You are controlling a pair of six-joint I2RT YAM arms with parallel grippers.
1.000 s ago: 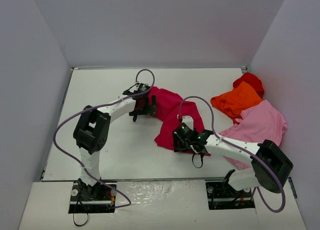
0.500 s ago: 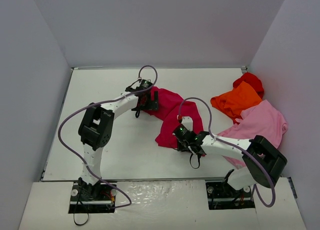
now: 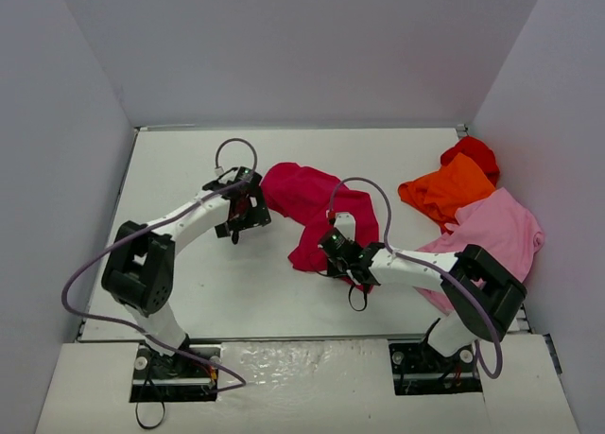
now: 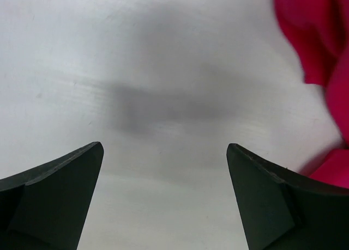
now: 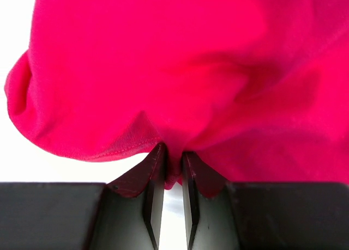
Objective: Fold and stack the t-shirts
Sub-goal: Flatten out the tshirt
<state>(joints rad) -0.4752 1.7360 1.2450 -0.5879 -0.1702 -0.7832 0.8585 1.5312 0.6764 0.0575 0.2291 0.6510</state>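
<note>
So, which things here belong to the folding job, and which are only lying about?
Job in hand:
- crimson t-shirt, pinched by the right gripper
- orange t-shirt
- light pink t-shirt
- bright red t-shirt

Only there:
- table
- purple cables on the arms

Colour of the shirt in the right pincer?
Plain crimson-magenta t-shirt, pinched in the right pincer; shows best in the right wrist view.

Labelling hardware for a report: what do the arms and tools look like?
The left arm and right arm have white links and black joints. A lilac cable loops along each. The left tool and right tool are black, with wedge-shaped fingers.
</note>
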